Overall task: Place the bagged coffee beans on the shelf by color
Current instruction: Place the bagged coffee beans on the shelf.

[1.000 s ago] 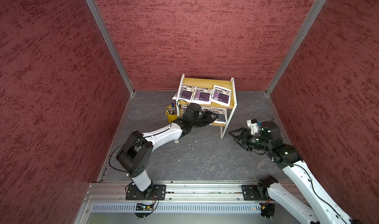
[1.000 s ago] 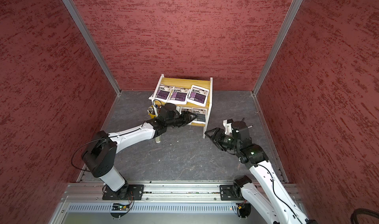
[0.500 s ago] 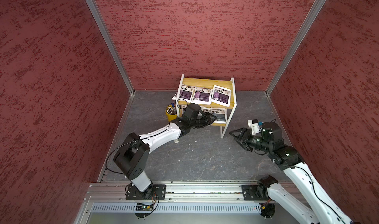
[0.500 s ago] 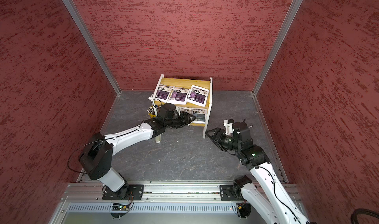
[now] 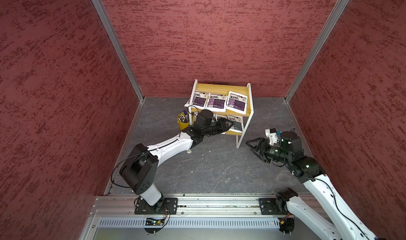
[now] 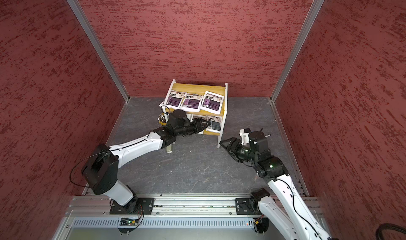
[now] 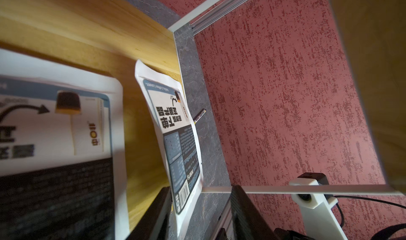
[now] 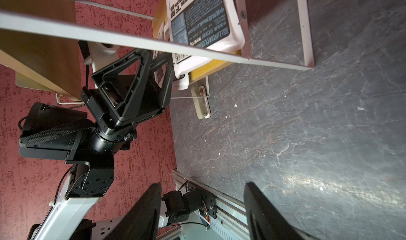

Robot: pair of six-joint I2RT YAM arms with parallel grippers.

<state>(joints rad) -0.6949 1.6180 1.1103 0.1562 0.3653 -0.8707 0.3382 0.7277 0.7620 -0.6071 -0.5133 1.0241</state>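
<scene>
Left claw (image 5: 228,125) in shelf (image 5: 222,88), jaws parted astride grey-blue pouch (image 7: 175,140), seemingly released | pouch lay dead ahead at lower board's (image 7: 142,162) end toward right claw (image 8: 201,185), long axis across reach | right claw released, empty, off shelf's front corner; left claw nearer.

The left arm (image 5: 171,143) stretches far forward from its base with the forearm low and nearly level. Its wrist is rolled, so the left gripper (image 5: 229,126) lies on its side, jaws parted. The right arm (image 5: 325,192) is bent at the elbow and held back, with the right gripper (image 5: 254,149) pointing toward the left arm's side, jaws spread wide.
</scene>
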